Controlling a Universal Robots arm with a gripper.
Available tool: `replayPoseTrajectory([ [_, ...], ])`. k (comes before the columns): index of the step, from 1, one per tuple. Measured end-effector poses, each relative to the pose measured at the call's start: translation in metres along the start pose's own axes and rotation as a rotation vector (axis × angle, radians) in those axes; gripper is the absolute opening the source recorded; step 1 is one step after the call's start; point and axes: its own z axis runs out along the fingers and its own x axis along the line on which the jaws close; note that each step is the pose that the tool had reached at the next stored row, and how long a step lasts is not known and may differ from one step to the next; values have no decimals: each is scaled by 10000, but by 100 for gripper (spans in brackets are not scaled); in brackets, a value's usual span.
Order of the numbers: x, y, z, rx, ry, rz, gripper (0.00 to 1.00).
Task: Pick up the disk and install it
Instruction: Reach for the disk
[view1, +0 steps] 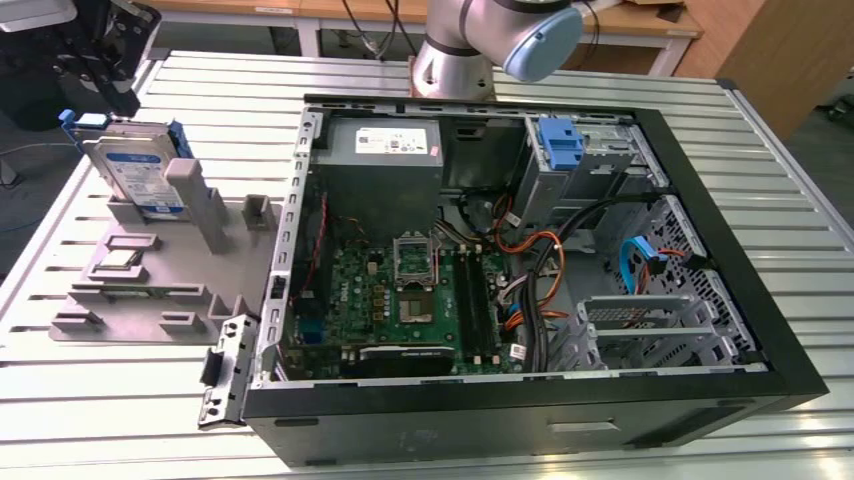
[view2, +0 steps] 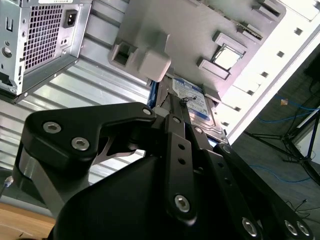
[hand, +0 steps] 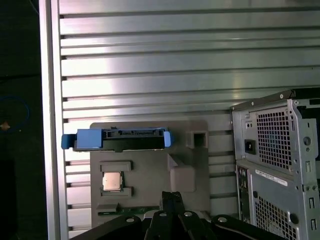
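Claw (hand: 172, 197): fingers look pressed together, holding nothing; hangs above holder, not yet on disk.
Table (view1: 801, 200): slatted metal.
Case (view1: 731, 235): open, mid-table.
Holder (view1: 147, 290): grey, on exterior view's left of case.
Disk (view1: 136, 170): on edge in holder, long axis roughly upright, just below claw.
First wrist view gives plan: disk's blue top edge apart from claw tip, chip (hand: 112, 181) in holder.
Second wrist view adds label face.

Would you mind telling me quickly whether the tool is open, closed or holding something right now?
Tool: closed, holding nothing; the disk stands apart from it in the grey holder.
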Motion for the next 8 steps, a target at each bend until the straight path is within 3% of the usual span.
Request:
replayPoseTrajectory([
  [8,75,144,66,18,-7,66,11],
])
